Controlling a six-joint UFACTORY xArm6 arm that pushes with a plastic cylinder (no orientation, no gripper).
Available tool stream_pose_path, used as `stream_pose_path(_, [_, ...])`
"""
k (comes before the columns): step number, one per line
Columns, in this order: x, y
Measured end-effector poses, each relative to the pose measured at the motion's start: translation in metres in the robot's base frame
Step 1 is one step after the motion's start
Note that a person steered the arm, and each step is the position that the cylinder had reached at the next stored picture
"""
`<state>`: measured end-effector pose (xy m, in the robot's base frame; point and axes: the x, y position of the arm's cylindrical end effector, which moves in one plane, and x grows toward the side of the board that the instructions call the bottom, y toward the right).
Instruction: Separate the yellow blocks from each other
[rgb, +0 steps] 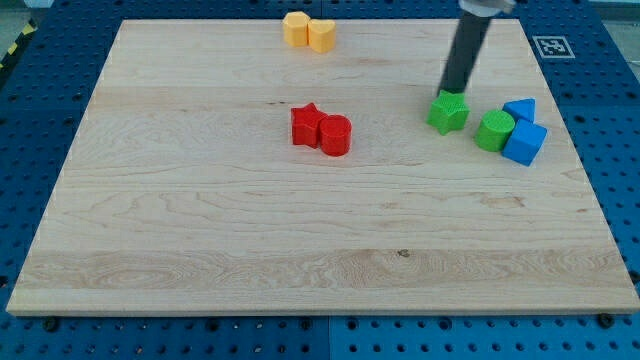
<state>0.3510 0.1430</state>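
Two yellow blocks touch each other at the view's top centre: a hexagonal one on the left and a heart-shaped one on the right. My tip is far to their right, at the upper edge of a green star block. The rod rises from there toward the view's top.
A red star and a red cylinder touch near the board's middle. A green cylinder, a blue triangle and a blue cube cluster at the right. The wooden board has a tag beyond its top right corner.
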Motion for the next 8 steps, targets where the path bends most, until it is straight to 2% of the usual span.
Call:
stream_pose_path(2, [-0.038,-0.156])
stream_pose_path(3, [-0.092,-0.243])
stream_pose_path(4, [-0.158,-0.302])
stream_pose_path(5, [-0.16,-0.296])
stream_pose_path(7, [-0.158,-0.187])
stream_pose_path(8, [-0.15,-0.164])
